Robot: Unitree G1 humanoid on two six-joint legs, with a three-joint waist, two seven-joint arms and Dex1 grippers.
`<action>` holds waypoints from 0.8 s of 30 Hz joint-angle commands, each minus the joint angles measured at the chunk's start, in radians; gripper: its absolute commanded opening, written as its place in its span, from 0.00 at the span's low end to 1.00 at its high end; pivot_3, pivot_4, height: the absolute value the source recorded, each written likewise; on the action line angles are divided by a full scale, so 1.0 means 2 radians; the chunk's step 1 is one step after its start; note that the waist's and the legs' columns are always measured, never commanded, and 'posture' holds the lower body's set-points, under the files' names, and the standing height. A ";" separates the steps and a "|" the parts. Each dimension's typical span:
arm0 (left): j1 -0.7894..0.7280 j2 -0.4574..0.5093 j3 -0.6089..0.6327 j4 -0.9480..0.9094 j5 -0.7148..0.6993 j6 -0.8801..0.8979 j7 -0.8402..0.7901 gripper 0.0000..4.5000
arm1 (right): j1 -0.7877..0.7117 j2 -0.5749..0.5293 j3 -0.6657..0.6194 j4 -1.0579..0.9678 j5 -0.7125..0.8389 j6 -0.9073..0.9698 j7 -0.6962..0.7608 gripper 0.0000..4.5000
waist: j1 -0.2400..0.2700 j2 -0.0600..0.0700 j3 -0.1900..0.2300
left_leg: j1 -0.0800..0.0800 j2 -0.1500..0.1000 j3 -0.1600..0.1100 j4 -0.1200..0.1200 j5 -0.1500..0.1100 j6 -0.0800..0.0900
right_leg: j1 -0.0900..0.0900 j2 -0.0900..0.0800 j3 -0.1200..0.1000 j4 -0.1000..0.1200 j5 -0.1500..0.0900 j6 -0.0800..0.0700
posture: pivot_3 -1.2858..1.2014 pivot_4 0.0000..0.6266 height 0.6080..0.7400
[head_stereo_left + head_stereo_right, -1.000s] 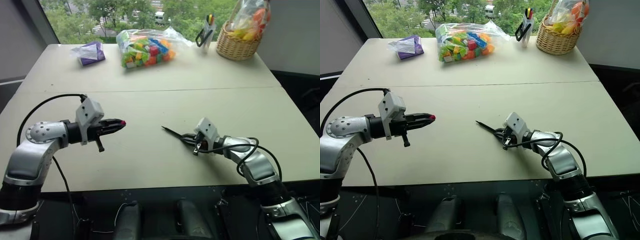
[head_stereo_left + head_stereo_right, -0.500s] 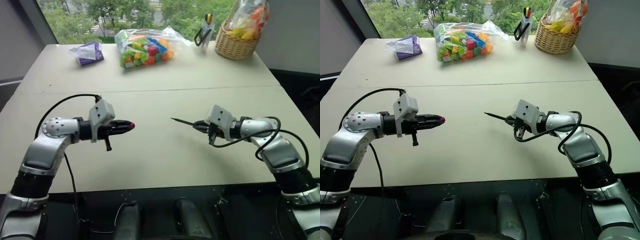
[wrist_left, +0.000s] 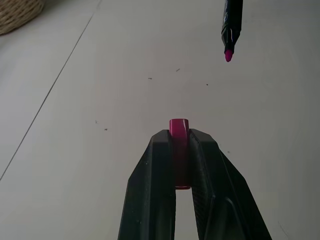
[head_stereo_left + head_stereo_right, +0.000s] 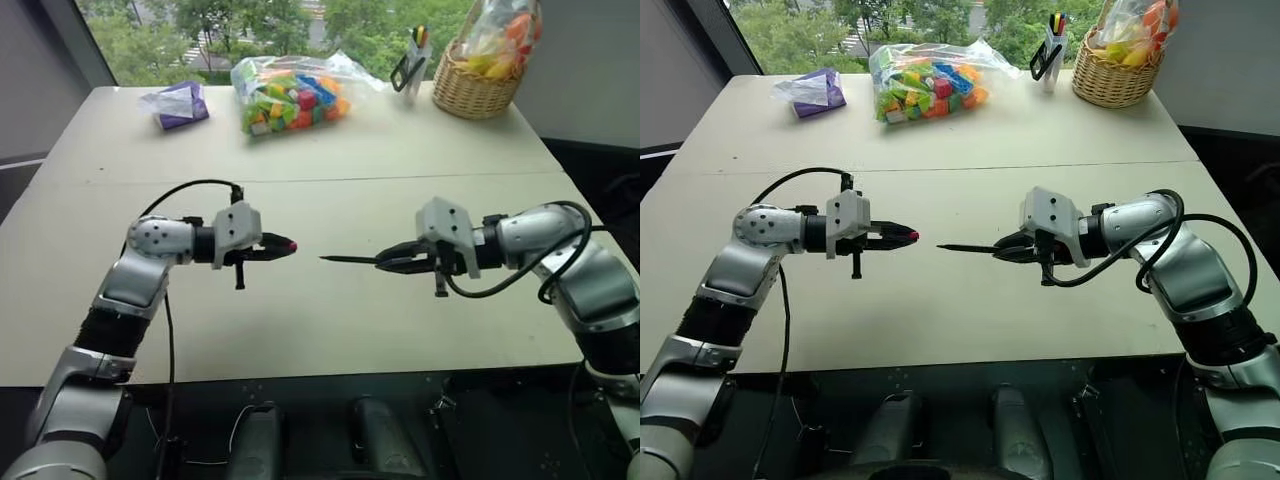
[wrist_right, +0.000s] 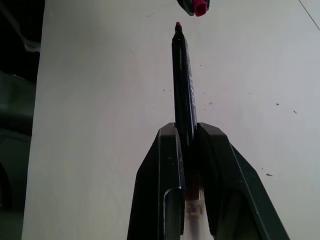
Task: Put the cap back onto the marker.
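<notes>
Probably an office or lab. A plain beige table (image 4: pixel 330 150) stands against a large window (image 4: pixel 270 25). Green trees show beyond the window.

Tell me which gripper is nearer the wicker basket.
Right. The right gripper, shut on the marker, sits nearer the basket at the table's far right corner. The left gripper, shut on the cap, is farther to the left.

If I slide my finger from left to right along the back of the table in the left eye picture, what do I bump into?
Purple bag → bag of colourful bricks → pen holder → basket.
</notes>
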 commanded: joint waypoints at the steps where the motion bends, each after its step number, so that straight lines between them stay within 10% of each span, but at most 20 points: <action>1: -0.007 -0.001 0.005 -0.008 0.000 -0.031 -0.010 0.00 | -0.019 0.004 -0.004 -0.004 0.004 -0.005 0.005 0.01 | 0.000 0.000 0.000 | 0.000 0.000 0.000 0.000 0.000 0.000 | 0.000 0.000 0.000 0.000 0.000 0.000 | 0.52 0.24 1.00; 24: 0.001 -0.002 0.002 -0.048 -0.020 0.012 -0.048 0.00 | -0.029 0.028 0.013 0.046 -0.011 -0.020 0.016 0.01 | 0.000 0.000 0.000 | 0.000 0.000 0.000 0.000 0.000 0.000 | 0.000 0.000 0.000 0.000 0.000 0.000 | 0.52 0.24 1.00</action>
